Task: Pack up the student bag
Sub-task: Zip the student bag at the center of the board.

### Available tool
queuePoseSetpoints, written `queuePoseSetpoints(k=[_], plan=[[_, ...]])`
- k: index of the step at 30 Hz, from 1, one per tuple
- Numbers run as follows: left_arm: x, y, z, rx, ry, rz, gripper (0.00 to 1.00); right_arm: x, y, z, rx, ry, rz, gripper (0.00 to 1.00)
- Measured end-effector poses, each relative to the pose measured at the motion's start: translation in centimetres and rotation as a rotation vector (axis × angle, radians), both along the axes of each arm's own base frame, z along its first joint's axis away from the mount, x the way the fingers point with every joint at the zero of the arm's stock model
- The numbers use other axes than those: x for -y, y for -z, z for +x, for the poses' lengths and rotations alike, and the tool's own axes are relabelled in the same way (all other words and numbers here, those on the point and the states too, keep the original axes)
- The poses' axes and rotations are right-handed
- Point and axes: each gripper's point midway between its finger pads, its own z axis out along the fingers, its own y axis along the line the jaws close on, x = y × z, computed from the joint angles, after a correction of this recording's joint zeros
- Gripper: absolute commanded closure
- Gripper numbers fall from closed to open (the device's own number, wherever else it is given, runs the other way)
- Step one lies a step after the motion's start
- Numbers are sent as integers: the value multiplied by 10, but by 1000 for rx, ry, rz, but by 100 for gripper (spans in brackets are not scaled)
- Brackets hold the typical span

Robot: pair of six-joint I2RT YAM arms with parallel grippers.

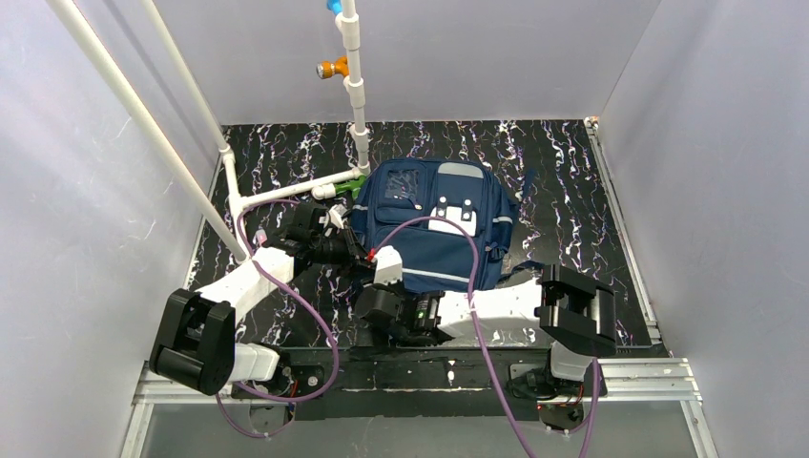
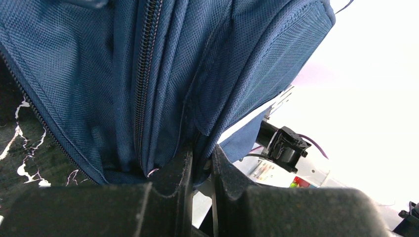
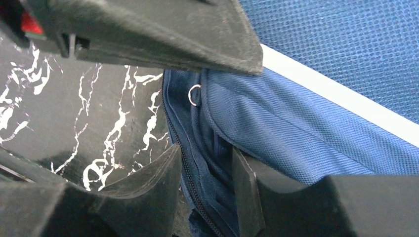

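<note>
The student bag (image 1: 434, 224), navy blue with grey-white patches, lies flat on the black marbled table (image 1: 563, 172). Both grippers meet at its near left corner. My left gripper (image 1: 361, 256) is shut, pinching a fold of the bag's fabric (image 2: 163, 74) between its fingertips (image 2: 201, 155), beside a closed zipper (image 2: 143, 74). My right gripper (image 1: 374, 286) is open, its jaws (image 3: 206, 150) standing apart around the bag's zippered edge (image 3: 197, 163) without squeezing the loose folds. A small metal ring (image 3: 194, 95) shows on that edge. No other items to pack are in view.
A white pipe frame (image 1: 355, 86) with an orange fitting (image 1: 332, 68) stands behind the bag, and a green object (image 1: 355, 186) lies at its foot. Grey walls enclose the table on three sides. Purple cables (image 1: 472, 286) drape over the bag and arms.
</note>
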Motion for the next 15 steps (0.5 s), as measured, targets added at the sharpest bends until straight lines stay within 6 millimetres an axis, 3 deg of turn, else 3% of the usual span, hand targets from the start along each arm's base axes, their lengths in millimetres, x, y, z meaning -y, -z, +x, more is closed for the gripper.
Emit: queuePoseSetpoints(k=[2, 11, 15], plan=[[0, 0, 2, 7, -3, 1, 100, 2, 0, 4, -11, 17, 20, 64], [-1, 0, 4, 15, -9, 4, 100, 3, -2, 8, -49, 33, 74, 86], [0, -2, 4, 17, -7, -2, 100, 3, -8, 8, -80, 22, 108, 71]])
